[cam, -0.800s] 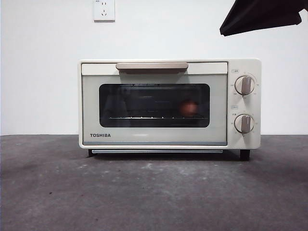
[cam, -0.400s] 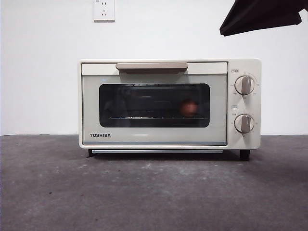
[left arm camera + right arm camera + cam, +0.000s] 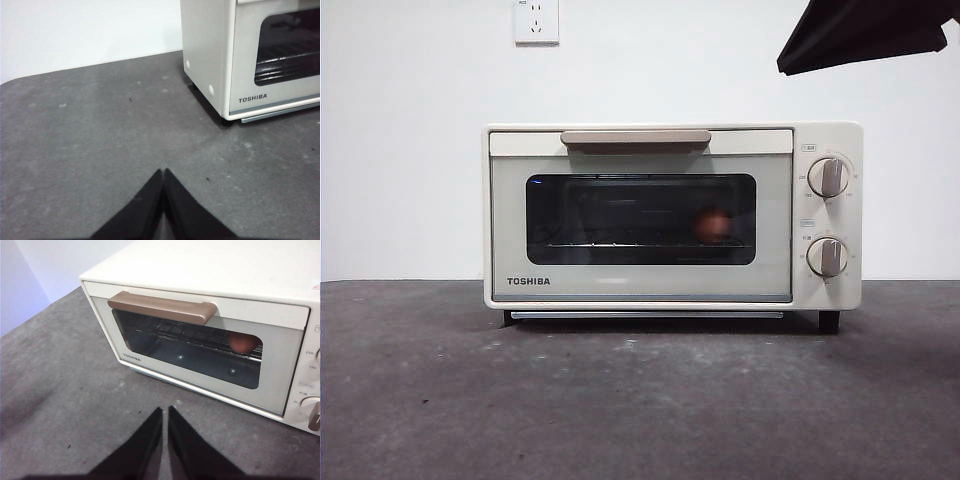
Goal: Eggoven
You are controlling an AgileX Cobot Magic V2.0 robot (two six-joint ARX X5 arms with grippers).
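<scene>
The cream TOSHIBA toaster oven (image 3: 640,285) stands on the dark grey table with its door shut. The reddish-brown egg (image 3: 712,225) lies on the wire rack inside, behind the dark glass, toward the knob side; it also shows in the right wrist view (image 3: 242,343). My right gripper (image 3: 164,412) is shut and empty, held above the table in front of the oven (image 3: 200,270). Its arm shows as a black tip at the front view's top right corner (image 3: 865,35). My left gripper (image 3: 163,172) is shut and empty, low over the table off the oven's (image 3: 210,45) left front corner.
The oven has a tan door handle (image 3: 636,138) and two grey knobs (image 3: 828,177) (image 3: 827,257) on its right. A white wall with a socket (image 3: 536,20) stands behind. Bare grey table (image 3: 640,400) lies in front.
</scene>
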